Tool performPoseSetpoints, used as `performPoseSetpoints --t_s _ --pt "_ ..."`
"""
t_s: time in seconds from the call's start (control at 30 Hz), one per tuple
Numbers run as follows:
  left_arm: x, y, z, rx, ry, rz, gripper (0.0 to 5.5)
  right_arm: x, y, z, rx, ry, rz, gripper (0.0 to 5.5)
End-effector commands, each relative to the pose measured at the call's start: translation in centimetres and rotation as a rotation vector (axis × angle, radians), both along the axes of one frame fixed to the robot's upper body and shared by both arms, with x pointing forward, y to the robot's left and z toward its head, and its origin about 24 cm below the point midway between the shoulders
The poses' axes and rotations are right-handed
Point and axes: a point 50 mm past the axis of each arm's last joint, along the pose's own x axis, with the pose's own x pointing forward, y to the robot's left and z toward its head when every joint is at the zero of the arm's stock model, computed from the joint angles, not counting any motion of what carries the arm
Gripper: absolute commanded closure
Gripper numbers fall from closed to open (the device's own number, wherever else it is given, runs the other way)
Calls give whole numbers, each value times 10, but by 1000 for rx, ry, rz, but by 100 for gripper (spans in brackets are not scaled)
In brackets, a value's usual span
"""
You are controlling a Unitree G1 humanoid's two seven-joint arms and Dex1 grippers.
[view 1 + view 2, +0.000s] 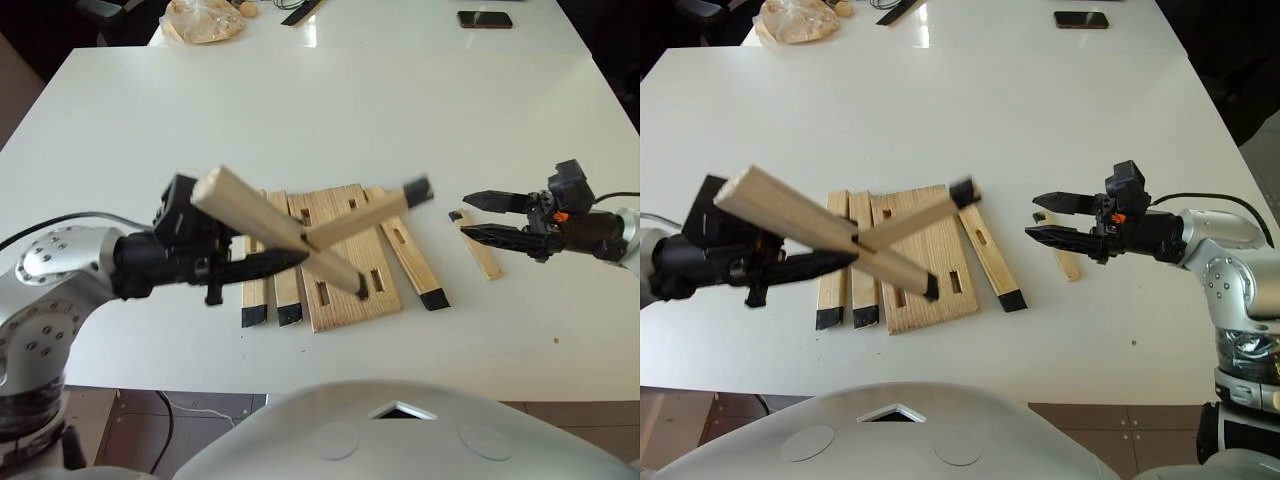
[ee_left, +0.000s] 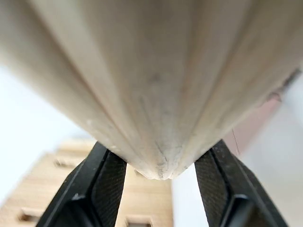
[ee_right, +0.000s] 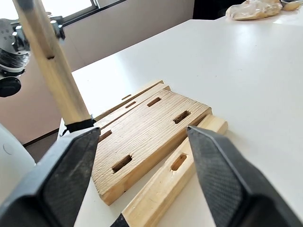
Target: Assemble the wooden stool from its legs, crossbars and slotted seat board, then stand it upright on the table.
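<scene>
Your left claw [image 1: 287,260] grips two crossed wooden pieces [image 1: 262,215], seemingly joined, above the slotted seat board [image 1: 338,292]. Your right claw [image 1: 466,216] gapes wide and empty, with a crossbar [image 1: 484,257] just below it on the tabletop [image 1: 350,120]. Loose legs [image 1: 412,255] lie flat, so most assembly is left

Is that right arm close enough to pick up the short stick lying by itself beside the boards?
Probably yes. The right gripper is open and hangs just over the short stick, which lies alone on the table, apart from the nearest leg. Nothing lies between them.
</scene>
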Motion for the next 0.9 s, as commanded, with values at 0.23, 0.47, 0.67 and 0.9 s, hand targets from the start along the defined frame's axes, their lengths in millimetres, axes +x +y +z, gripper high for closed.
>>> performPoseSetpoints --t_s 0.23,0.47,0.67,0.9 --pt "-9 10 -15 179 -41 10 348 -7 5 -1 -1 -14 -19 214" --pt "-6 12 -27 238 -77 19 348 -2 5 -1 -24 -20 1 214" --pt "1 19 -20 247 -123 46 348 -2 6 -3 -29 -18 8 214" --pt "3 19 -11 245 -153 43 348 -3 6 -5 -30 -16 3 214"
